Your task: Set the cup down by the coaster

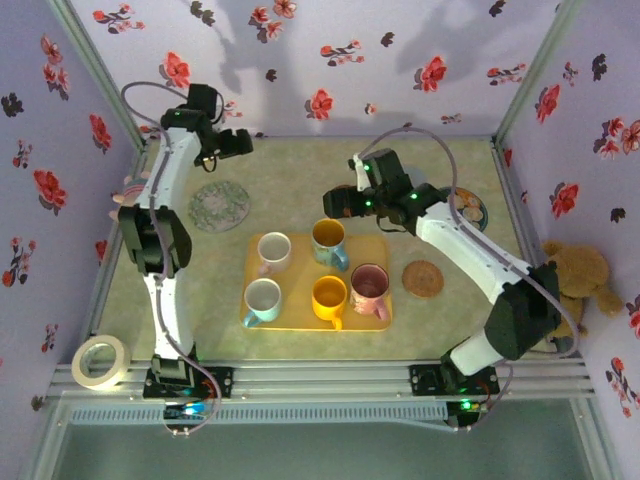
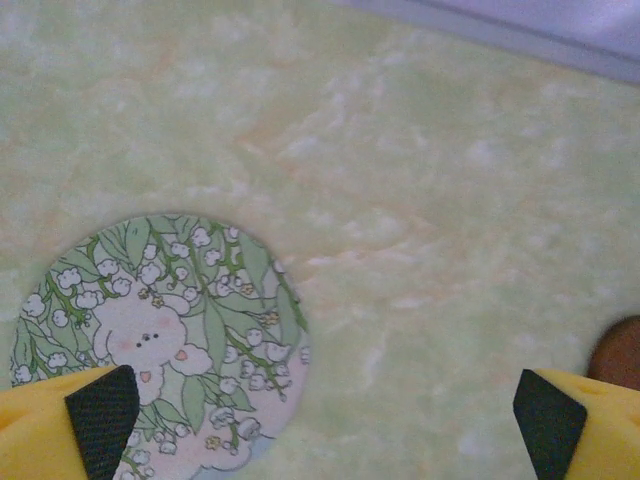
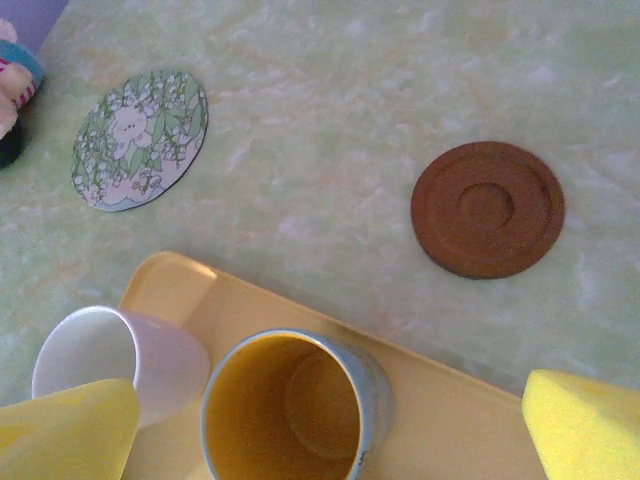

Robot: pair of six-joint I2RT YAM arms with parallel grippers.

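Several cups stand on a yellow tray [image 1: 385, 318]. The blue cup with a yellow inside [image 1: 327, 238] [image 3: 290, 405] is at the tray's back edge, beside a white cup [image 1: 273, 250] [image 3: 110, 355]. My right gripper [image 1: 335, 203] [image 3: 330, 430] hangs open high up just behind the blue cup and not touching it. A floral coaster [image 1: 219, 205] [image 2: 160, 330] [image 3: 140, 138] lies left of the tray. My left gripper [image 1: 235, 142] [image 2: 325, 415] is open and empty over the bare table just behind it. A brown coaster [image 3: 488, 208] lies behind the tray.
Another brown coaster [image 1: 422, 278] lies right of the tray. A plate [image 1: 472, 208] sits behind the right arm, a teddy bear [image 1: 580, 280] at the right wall, a tape roll [image 1: 100, 360] at the near left rail. Floral walls close in three sides.
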